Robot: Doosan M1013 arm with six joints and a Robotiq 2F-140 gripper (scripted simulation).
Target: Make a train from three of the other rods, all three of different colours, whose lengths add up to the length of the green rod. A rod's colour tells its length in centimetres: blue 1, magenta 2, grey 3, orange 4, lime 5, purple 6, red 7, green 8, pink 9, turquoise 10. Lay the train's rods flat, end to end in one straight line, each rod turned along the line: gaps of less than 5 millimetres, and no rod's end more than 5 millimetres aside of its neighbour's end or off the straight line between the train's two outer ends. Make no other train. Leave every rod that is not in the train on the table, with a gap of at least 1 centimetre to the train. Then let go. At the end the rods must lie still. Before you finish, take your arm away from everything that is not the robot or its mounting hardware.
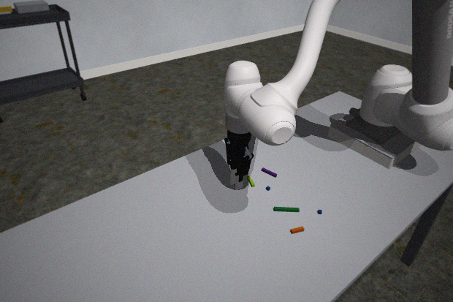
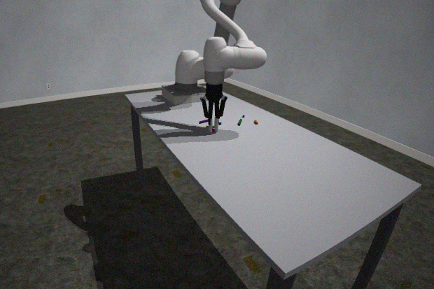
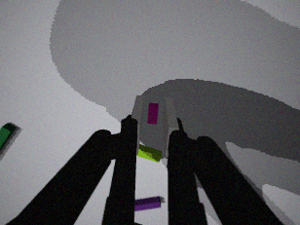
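My gripper [image 1: 239,185] [image 2: 213,128] [image 3: 153,108] points down, fingers narrowly open. The magenta rod [image 1: 234,186] [image 2: 213,131] [image 3: 153,113] shows between the fingertips, with a gap on either side in the wrist view. The lime rod [image 1: 250,181] [image 2: 207,127] [image 3: 149,153] lies close beside the fingers. The purple rod [image 1: 269,172] [image 2: 204,121] [image 3: 147,204] lies beyond it. One blue rod [image 1: 267,188] [image 2: 220,123] lies near the lime rod; another blue rod [image 1: 319,211] [image 2: 243,115] lies past the green rod [image 1: 286,209] [image 2: 239,122] [image 3: 5,135]. The orange rod [image 1: 297,229] [image 2: 255,122] lies apart.
The table [image 1: 146,246] [image 2: 280,173] bears the arm's base block [image 1: 370,151] [image 2: 171,95] at its far end. The table's long edge runs behind the gripper in the top view. A dark cart [image 1: 33,82] stands off the table. The arm's shadow falls around the fingertips.
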